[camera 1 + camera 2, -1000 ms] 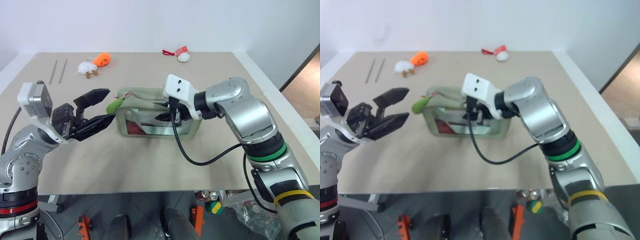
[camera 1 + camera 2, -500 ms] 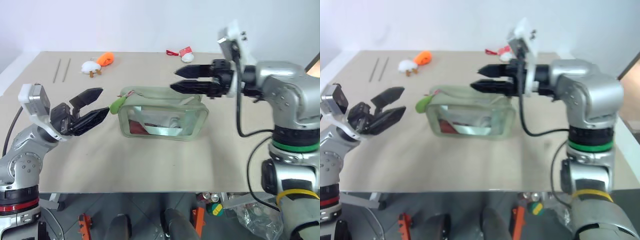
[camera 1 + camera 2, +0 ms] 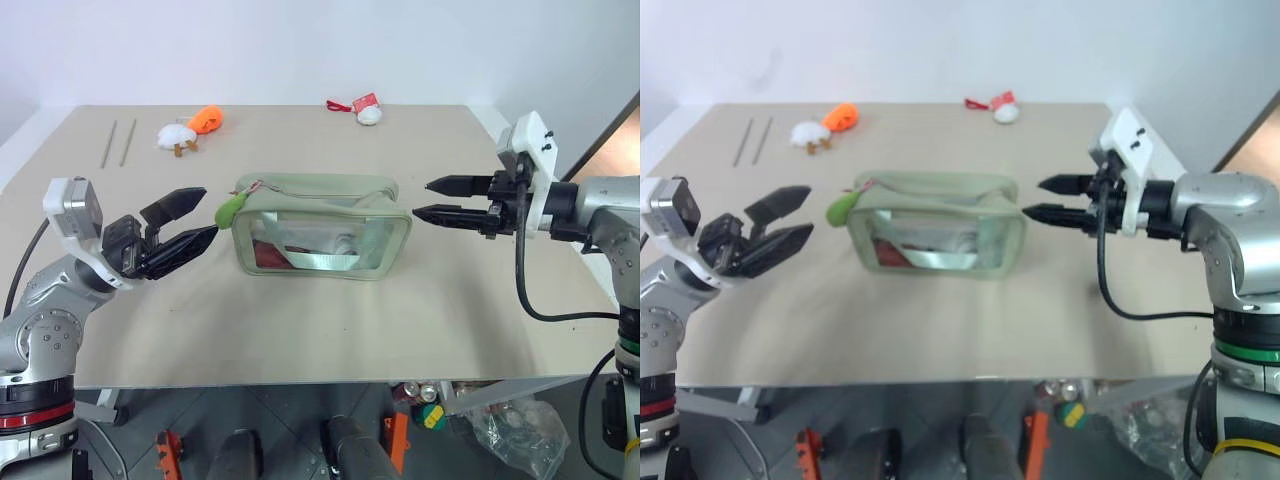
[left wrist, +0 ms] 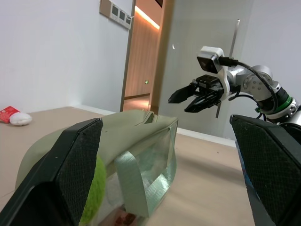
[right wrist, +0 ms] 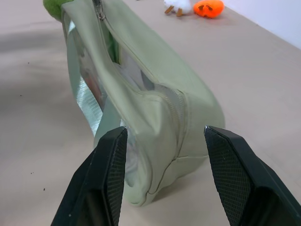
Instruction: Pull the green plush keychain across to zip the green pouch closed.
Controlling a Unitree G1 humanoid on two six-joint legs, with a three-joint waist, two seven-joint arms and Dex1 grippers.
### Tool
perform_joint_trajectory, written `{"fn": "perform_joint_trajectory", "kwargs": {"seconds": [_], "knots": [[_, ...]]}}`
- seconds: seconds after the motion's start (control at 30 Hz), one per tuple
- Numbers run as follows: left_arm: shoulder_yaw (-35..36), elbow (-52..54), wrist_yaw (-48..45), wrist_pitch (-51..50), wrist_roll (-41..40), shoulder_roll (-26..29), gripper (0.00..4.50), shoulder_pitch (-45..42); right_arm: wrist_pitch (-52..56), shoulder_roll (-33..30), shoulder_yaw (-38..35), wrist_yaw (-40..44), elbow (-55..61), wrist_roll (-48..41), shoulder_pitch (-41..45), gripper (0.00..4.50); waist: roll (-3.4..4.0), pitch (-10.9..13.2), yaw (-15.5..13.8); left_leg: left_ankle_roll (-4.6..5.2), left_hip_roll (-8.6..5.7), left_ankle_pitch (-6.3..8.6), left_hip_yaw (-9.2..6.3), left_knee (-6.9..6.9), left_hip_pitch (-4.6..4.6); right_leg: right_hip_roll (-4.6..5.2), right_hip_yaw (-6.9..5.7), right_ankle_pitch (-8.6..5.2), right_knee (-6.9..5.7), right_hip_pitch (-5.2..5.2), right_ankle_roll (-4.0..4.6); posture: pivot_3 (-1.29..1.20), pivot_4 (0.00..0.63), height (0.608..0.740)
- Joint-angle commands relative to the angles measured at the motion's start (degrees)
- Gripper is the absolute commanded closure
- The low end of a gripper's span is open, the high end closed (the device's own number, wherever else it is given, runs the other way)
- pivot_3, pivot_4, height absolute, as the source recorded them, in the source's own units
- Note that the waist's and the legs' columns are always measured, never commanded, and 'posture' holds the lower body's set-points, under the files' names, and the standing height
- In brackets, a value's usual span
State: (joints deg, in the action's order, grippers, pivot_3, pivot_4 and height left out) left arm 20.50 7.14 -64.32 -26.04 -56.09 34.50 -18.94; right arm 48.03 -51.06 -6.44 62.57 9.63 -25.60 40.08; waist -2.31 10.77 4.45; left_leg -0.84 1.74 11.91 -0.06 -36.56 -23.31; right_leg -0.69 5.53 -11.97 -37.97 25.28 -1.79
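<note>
Right now, starting at my left, the left gripper (image 3: 198, 215) hangs above the table (image 3: 300, 330) with its two black fingers spread wide and nothing between them; its tips point at the near end of the pouch and stop just short of it. Next comes the green plush keychain (image 3: 229, 208), hanging off the left end of the green pouch (image 3: 322, 227), just beside those fingertips but not touching them as far as I can tell. The pouch stands upright near the middle of the table, its clear window facing me. From the right wrist view the zipper (image 5: 141, 70) gapes open along the stretch I can see, with the slider up at the keychain end, so I judge the closing pull is not done yet; the last bit by the keychain I cannot make out. On my right, the right gripper (image 3: 437, 199) floats level just beside the pouch's right end, fingers parted and empty, clear of the fabric.
</note>
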Motion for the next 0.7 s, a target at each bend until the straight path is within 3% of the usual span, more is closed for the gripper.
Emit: {"fn": "perform_joint_trajectory", "kwargs": {"seconds": [0.03,0.33,0.7], "knots": [[0.4,0.3,-0.5,0.0,0.1,0.7,0.0,-0.8,-1.4,0.2,0.7,-1.0,1.7,-0.5,-1.0,1.85,0.0,0.0,0.0,0.0,-0.01,0.0,0.02,0.0,0.0,0.0,0.03,0.0,0.0,0.0,-0.02,0.0,0.15,0.74],[1.2,0.0,-0.4,0.0,1.5,0.9,0.0,2.0,-4.3,1.3,4.4,-1.5,-1.3,0.3,-1.6,1.85,0.0,0.0,0.0,0.0,0.01,0.0,0.04,0.01,0.01,-0.01,0.05,0.08,0.0,0.02,-0.17,0.0,0.15,0.74],[0.1,-3.1,-4.5,6.0,10.3,3.7,0.0,5.4,-7.3,2.8,7.6,-0.9,-4.5,1.4,0.5,1.85,0.0,0.0,0.0,0.0,0.01,0.0,0.03,0.02,0.01,-0.01,0.03,-0.03,0.0,0.03,0.03,0.0,0.15,0.74]]}}
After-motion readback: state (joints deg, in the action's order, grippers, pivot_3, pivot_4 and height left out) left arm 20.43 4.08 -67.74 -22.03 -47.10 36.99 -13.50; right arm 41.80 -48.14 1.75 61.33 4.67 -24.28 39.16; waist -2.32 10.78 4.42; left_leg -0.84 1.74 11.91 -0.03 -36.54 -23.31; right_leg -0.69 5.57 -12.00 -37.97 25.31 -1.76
